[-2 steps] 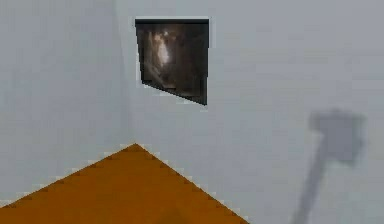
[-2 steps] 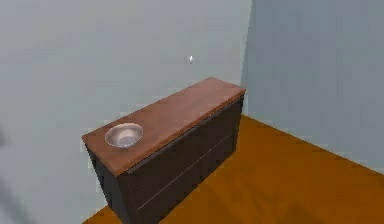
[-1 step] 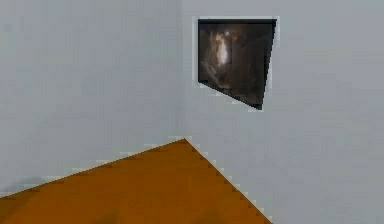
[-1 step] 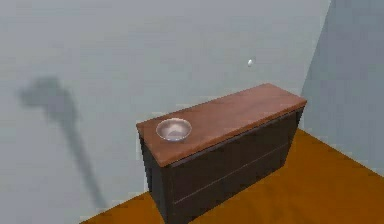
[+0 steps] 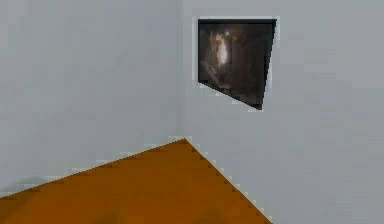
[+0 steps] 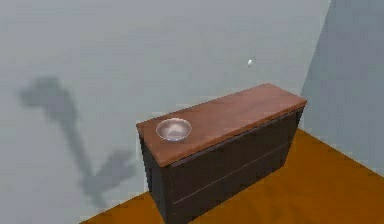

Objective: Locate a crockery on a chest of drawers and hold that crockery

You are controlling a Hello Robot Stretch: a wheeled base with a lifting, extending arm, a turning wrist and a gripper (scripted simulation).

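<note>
A dark brown chest of drawers (image 6: 230, 155) stands against the pale wall in the arm side view, its reddish wooden top running from the middle toward the right. A small shallow grey bowl (image 6: 174, 129) rests on the left end of that top.
The forward view faces a room corner with pale walls and an orange-brown floor (image 5: 160, 190). A dark framed picture (image 5: 236, 58) hangs on the wall at the forward view's right. Orange floor (image 6: 320, 190) lies in front of and right of the chest.
</note>
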